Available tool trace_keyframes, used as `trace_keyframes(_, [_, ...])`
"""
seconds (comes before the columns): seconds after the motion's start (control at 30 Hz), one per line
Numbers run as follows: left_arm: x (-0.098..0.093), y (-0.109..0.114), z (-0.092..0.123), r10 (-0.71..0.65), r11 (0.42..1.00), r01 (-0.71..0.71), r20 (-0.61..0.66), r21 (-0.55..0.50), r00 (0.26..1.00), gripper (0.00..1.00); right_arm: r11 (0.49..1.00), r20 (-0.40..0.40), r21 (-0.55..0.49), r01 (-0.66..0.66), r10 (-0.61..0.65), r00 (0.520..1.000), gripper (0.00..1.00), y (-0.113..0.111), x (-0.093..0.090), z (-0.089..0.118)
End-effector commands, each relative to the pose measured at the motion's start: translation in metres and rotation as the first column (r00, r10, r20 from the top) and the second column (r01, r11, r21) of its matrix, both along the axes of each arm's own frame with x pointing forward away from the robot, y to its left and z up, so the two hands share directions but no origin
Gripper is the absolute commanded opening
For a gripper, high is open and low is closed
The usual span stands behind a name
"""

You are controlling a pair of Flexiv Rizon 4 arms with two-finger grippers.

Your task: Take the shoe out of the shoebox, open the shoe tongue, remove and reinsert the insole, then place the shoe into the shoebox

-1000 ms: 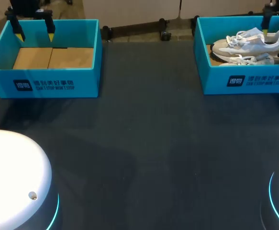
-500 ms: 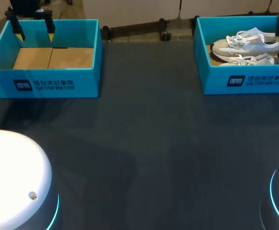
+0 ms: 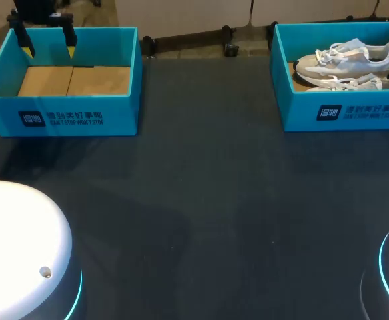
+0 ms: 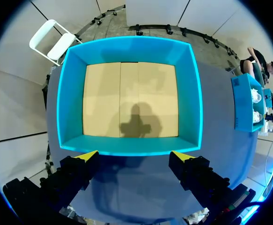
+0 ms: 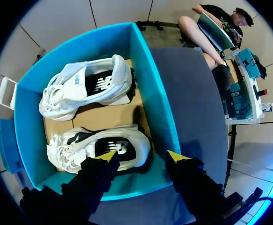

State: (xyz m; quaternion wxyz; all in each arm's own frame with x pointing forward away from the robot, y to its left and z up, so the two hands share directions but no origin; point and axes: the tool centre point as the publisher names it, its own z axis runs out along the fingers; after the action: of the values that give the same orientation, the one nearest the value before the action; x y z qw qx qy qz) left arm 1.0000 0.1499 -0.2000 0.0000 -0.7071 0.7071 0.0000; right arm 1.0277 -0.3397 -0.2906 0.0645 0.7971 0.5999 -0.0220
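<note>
While both arms hang over the boxes at the back of the dark table, we log the left gripper as released: its fingers are spread wide with nothing between them. Its yellow tips sit above the left shoebox (the gripper's shadow falls on the cardboard floor). In the head view that box stands at the table's back left and the right shoebox at the back right, well apart. The right gripper is also released, fingers apart, over the near end of the right shoebox. Two white sneakers sit upright inside, roughly parallel: the far shoe and the near shoe. One yellow tip is over the near shoe; we cannot tell if it touches.
</note>
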Motion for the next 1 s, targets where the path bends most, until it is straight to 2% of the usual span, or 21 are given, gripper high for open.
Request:
trace_keyframes(0.03, [0.0,0.0,0.0,0.0,1.0,0.0,0.0,0.0,1.0,1.0,1.0,-0.013,0.006,-0.009,0.009,1.0,0.35,0.0,0.006,-0.009])
trace_keyframes(0.3, [0.0,0.0,0.0,0.0,1.0,0.0,0.0,0.0,1.0,1.0,1.0,-0.03,0.02,-0.014,0.014,0.999,0.33,-0.003,0.007,-0.023])
trace_keyframes(1.0, [0.0,0.0,0.0,0.0,1.0,0.0,0.0,0.0,1.0,1.0,0.999,-0.034,0.029,-0.025,0.026,0.999,0.35,-0.005,-0.001,-0.052])
